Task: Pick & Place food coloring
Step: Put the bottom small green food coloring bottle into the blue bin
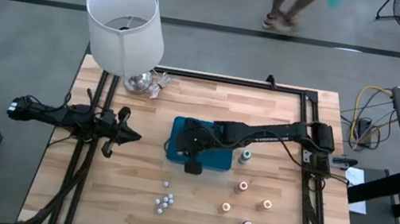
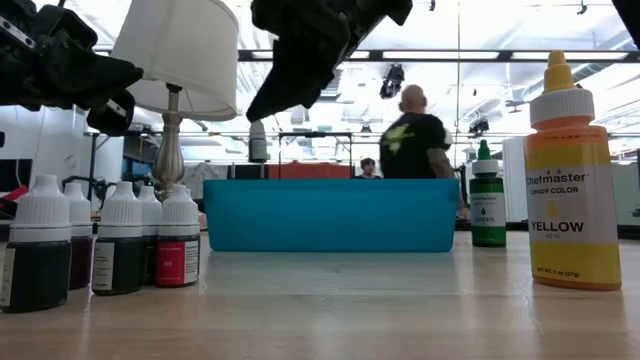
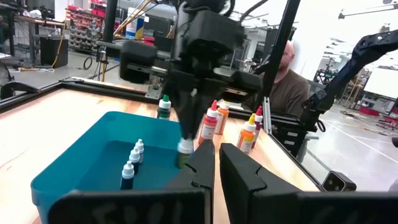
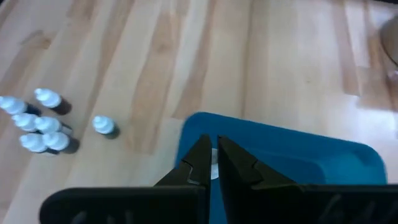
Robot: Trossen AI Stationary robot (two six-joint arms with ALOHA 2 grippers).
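Three small white-capped dropper bottles of food coloring [image 3: 134, 158] are standing inside the blue plastic tray [image 3: 68, 180] at the middle of the pale wooden table [image 1: 117, 179]. The right gripper [image 1: 192, 161] is hanging over the tray's 6 o'clock edge, pinching a fourth small bottle [image 3: 184, 149] by its cap end. More of these small bottles [image 1: 164, 200] are waiting in a cluster at about 7 o'clock from the tray, while taller bottles with coloured tops [image 1: 243, 186] are standing between 3 and 5 o'clock. The left gripper [image 1: 130, 136] is idling at 9 o'clock, pressed closed on nothing. Each small bottle is likely handling as light, stiff and smooth-sided, so tipping easily. Taking hold just under the cap looks safest.
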